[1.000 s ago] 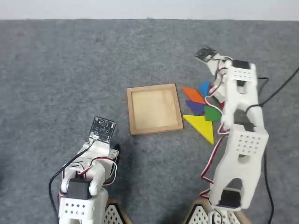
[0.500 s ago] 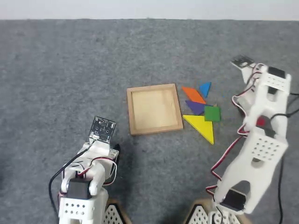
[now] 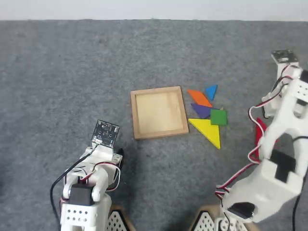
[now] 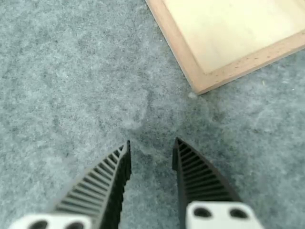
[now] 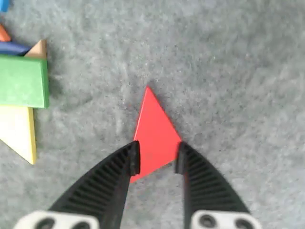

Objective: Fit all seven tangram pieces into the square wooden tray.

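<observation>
The right end effector point(image 5: 156, 157) is open over the red triangle point(image 5: 155, 129), its tip jutting out between the jaws, well apart from the square wooden tray point(image 3: 156, 89), while the left end effector point(image 4: 151, 155) hangs released near the tray's corner over the grey carpeted desk point(image 3: 72, 62), with a pale wall point(image 3: 144, 8) behind.

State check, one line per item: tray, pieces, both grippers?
wooden tray: empty.
right gripper: open over red triangle.
red triangle: loose, outside tray.
left gripper: open, empty.
orange piece: loose on carpet.
blue triangle: loose on carpet.
purple piece: loose on carpet.
green square: loose on carpet.
yellow triangle: loose on carpet.
tan triangle: loose on carpet.
</observation>
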Controlling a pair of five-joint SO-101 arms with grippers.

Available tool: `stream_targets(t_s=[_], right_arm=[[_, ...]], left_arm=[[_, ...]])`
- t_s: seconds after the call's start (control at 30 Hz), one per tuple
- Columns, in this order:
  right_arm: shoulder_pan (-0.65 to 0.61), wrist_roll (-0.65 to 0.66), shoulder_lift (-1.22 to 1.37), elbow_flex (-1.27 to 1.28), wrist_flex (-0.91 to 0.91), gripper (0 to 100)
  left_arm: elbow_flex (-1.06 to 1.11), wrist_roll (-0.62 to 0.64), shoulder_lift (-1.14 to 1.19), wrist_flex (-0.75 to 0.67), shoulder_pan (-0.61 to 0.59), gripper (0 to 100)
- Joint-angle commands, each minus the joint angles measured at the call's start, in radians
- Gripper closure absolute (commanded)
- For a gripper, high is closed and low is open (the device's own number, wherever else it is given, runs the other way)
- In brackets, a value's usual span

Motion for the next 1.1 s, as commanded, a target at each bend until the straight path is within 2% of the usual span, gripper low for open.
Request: stream_targets(t_s=[0.0, 0.37, 0.7, 0.83, 1.07], right_arm=[[0.010, -0.066, -0.142, 0.101, -0.097, 82.8], [-0.005, -0.153, -0.338, 0.548, -0.358, 82.7], [0.001, -0.189, -0.338, 0.591, -0.401, 82.8], [0.045, -0.189, -0.338, 0.589, -0.403, 82.8], [0.091, -0.123, -0.337, 0.615, -0.400, 82.8]], left_arm=[[-0.010, 0.008, -0.020, 0.003, -0.005, 86], [-0.010, 0.008, -0.020, 0.003, -0.005, 86], [-0.010, 0.008, -0.020, 0.003, -0.005, 86], [-0.010, 0.008, -0.020, 0.003, -0.005, 86], [-0.010, 0.008, -0.020, 0.003, -0.005, 86]])
